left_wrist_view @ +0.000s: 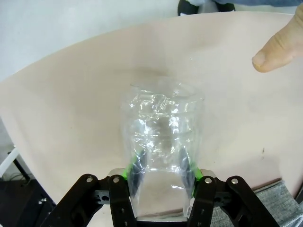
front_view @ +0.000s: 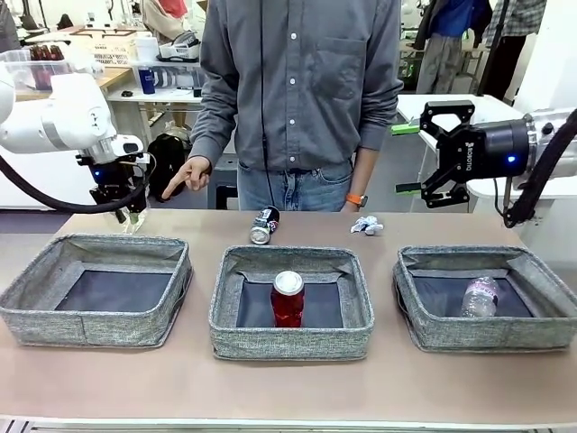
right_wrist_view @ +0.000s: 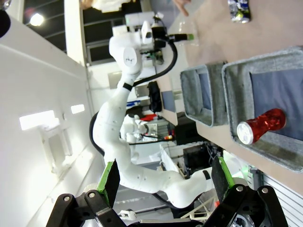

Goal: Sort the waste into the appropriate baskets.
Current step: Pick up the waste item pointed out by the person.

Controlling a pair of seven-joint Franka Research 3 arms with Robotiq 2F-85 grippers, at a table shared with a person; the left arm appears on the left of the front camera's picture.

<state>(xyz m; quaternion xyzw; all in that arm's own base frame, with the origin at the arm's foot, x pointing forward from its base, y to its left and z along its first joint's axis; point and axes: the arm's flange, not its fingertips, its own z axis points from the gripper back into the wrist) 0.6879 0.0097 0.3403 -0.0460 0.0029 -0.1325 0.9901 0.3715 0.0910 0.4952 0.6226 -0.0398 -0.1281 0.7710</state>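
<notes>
My left gripper (front_view: 126,215) (left_wrist_view: 161,177) is shut on a clear plastic cup (front_view: 134,222) (left_wrist_view: 161,132), whose wall is creased between the green pads. It holds the cup low over the table, just behind the left basket (front_view: 90,317). A red soda can (front_view: 288,298) (right_wrist_view: 260,125) stands in the middle basket (front_view: 288,340). In the right basket (front_view: 491,336) is a clear plastic bottle (front_view: 479,296). A crushed dark can (front_view: 264,225) and a white paper wad (front_view: 366,225) lie on the table behind the baskets. My right gripper (front_view: 407,160) (right_wrist_view: 165,178) hangs open and holds nothing, high above the right basket.
A person stands at the far edge, one hand (front_view: 187,176) (left_wrist_view: 279,45) pointing down close to the cup. The three baskets fill most of the table's width. A bare strip of table (front_view: 288,388) runs along the near edge.
</notes>
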